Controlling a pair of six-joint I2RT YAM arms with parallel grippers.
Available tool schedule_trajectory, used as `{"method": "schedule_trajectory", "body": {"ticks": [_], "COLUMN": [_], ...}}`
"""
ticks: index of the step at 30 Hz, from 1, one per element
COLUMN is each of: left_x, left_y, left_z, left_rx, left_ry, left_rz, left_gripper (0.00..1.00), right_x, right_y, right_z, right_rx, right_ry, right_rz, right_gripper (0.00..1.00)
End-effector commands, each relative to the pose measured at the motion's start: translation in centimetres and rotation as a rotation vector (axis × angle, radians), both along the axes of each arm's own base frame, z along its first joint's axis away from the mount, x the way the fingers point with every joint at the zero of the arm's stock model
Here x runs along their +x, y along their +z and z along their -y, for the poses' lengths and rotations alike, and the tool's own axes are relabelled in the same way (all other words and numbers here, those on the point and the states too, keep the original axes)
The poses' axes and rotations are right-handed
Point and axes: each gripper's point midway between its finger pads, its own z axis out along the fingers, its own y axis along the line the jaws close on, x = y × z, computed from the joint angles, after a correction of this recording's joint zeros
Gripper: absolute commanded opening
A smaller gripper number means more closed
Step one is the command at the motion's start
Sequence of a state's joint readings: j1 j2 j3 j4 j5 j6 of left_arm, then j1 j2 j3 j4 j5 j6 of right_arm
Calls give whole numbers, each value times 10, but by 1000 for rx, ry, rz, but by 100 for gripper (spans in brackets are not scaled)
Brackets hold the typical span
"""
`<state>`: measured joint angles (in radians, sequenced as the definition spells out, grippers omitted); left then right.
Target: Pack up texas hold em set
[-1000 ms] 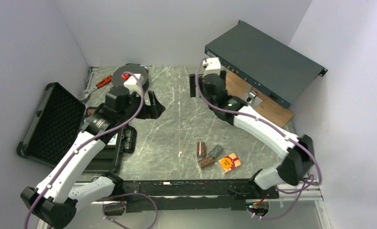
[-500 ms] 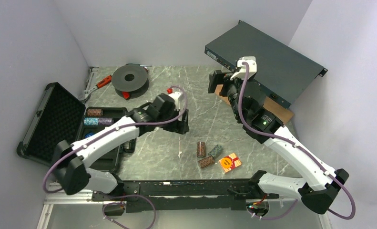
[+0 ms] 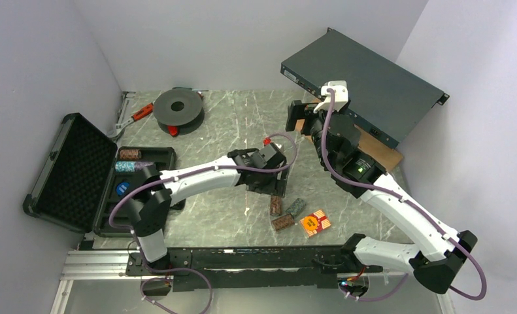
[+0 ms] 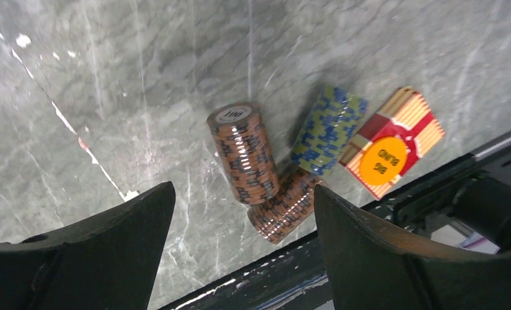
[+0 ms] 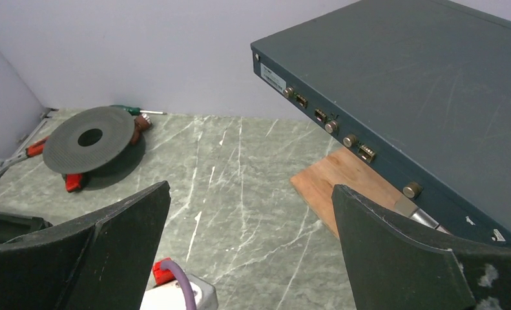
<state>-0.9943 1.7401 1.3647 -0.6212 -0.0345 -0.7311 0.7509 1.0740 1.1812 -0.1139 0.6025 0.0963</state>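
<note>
The black briefcase (image 3: 66, 170) lies open at the left, with a brown chip stack (image 3: 130, 154) and a bluish-purple one (image 3: 133, 167) in its tray. Near the front edge lie two brown stacks (image 4: 243, 155) (image 4: 283, 206), a green-blue stack (image 4: 327, 132) and a red-and-yellow card deck (image 4: 393, 150). My left gripper (image 4: 243, 190) hovers open just above the two brown stacks (image 3: 276, 205), touching nothing. My right gripper (image 5: 251, 187) hangs open and empty, high over the back of the table (image 3: 301, 118).
A black round spool (image 3: 178, 108) and a red-handled tool (image 3: 138, 112) lie at the back left. A large dark-grey metal box (image 3: 366, 82) leans over a wooden board (image 3: 366, 147) at the back right. The black front rail (image 3: 255, 255) runs close in front of the loose chips.
My left arm has swung right from the briefcase to above the loose chip stacks, its jaws narrowing slightly. The right arm moved right toward the metal box, then held still.
</note>
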Motion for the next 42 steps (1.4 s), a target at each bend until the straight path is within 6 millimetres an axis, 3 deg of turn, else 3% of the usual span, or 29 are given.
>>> {"method": "schedule_trajectory", "body": {"ticks": [1, 12, 25, 33, 42], "left_x": [-7, -17, -21, -21, -22], "left_y": [-6, -33, -56, -66, -71], "left_z": [1, 19, 22, 19, 18], "left_rx": [32, 61, 94, 128, 133], "left_ry": [101, 66, 58, 71, 67], "left_rz": [-48, -90, -134, -147, -153], "left_gripper": [83, 79, 72, 72, 51], "right_x": [-3, -5, -8, -8, -8], "right_y": [9, 9, 10, 10, 8], "right_z": [10, 11, 12, 12, 11], "right_rx": [7, 8, 6, 5, -3], "right_ry": [-30, -22, -15, -9, -9], "right_rz": [32, 32, 41, 43, 42], "right_gripper": [100, 100, 100, 100, 100]}}
